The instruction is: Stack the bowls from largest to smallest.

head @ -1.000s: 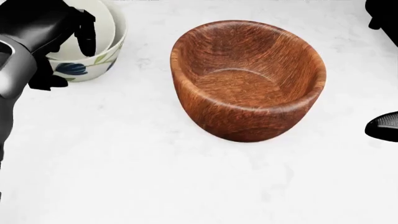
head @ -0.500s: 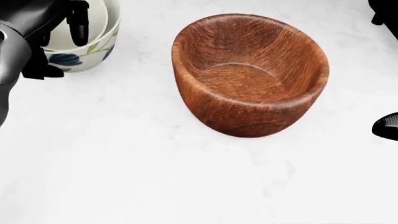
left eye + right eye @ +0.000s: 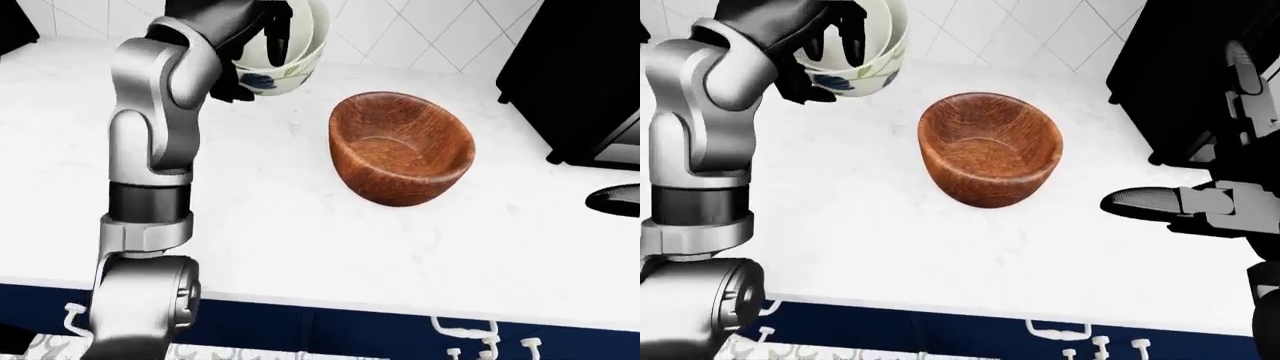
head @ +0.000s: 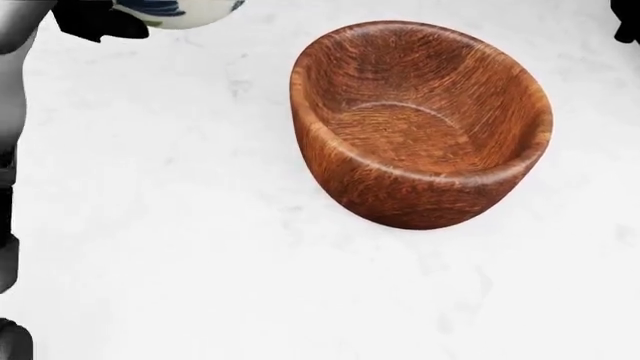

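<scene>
A large brown wooden bowl [image 3: 400,146] sits tilted on the white counter [image 3: 300,225], near the middle of the left-eye view. Up and to its left, a smaller white bowl with a blue flower pattern [image 3: 292,54] hangs above the counter. My left hand [image 3: 262,41] is shut on it, with fingers over the rim inside and the thumb outside. In the head view only the white bowl's underside [image 4: 180,10] shows at the top edge. My right hand [image 3: 1145,201] hovers at the right of the wooden bowl [image 3: 990,146], fingers extended and holding nothing.
A black appliance [image 3: 580,75] stands on the counter at the right. A white tiled wall [image 3: 400,30] runs along the top. The counter's near edge meets dark blue cabinet fronts [image 3: 330,330] with white handles at the bottom.
My left hand has carried the white bowl up, so it has nearly left the top of the head view. The wooden bowl has shifted only slightly in the picture.
</scene>
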